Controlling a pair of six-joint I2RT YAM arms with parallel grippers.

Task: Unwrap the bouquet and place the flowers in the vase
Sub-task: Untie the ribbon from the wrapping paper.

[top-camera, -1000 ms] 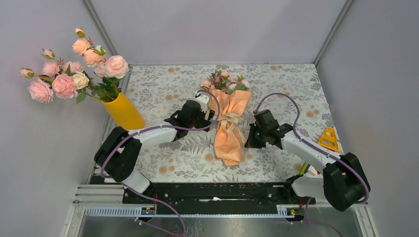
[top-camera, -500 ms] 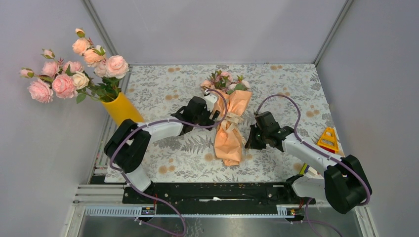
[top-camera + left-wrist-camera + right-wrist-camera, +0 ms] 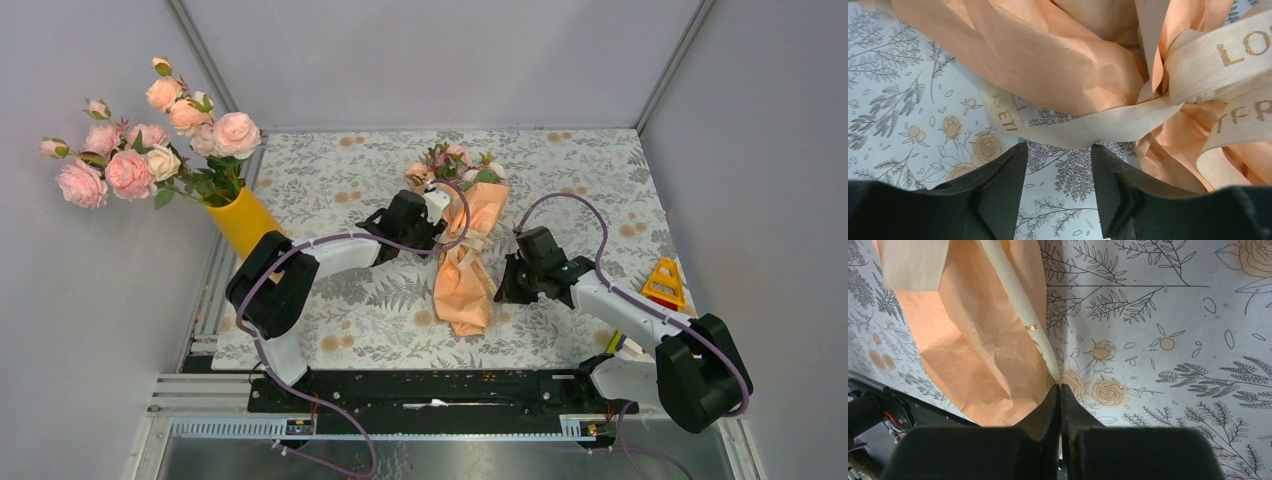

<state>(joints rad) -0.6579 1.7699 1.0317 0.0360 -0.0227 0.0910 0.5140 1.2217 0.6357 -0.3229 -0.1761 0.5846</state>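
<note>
L gripper [image 3: 1058, 149] jaws apart by ribbon [image 3: 1108, 125] on bouquet [image 3: 465, 280]; R gripper [image 3: 1060, 386] pinched shut on ribbon end.

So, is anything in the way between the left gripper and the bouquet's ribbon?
Nothing visible. The left gripper has its jaws open facing a loose ribbon tail lying on the tablecloth, with only bare cloth between them. The right gripper sits on the other side of the bouquet, shut on another ribbon strand, clear of that path.
</note>
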